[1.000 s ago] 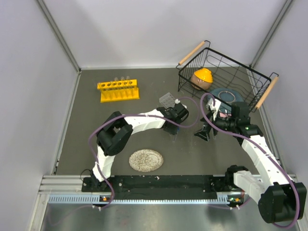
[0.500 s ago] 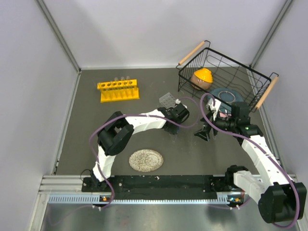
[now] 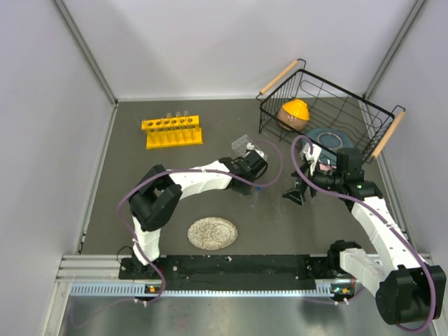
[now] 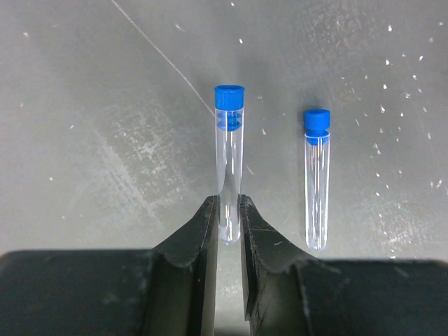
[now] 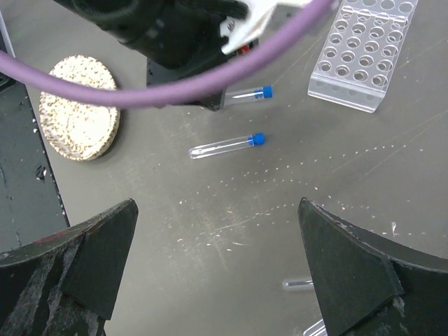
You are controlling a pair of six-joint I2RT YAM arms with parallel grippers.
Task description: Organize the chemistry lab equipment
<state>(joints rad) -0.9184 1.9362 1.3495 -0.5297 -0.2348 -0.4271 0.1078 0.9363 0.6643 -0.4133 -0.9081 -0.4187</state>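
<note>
Clamping a short clear blue-capped vial (image 4: 229,157) by its very tip, the left gripper (image 4: 228,206) is likely needing a slow, level lift, while the right gripper (image 5: 217,241) is gaping open.

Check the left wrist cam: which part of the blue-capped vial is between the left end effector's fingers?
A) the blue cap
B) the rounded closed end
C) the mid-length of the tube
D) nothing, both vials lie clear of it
B: the left end effector pinches the rounded closed end of the blue-capped vial, whose cap points away from it, while a second vial lies free beside it.
</note>
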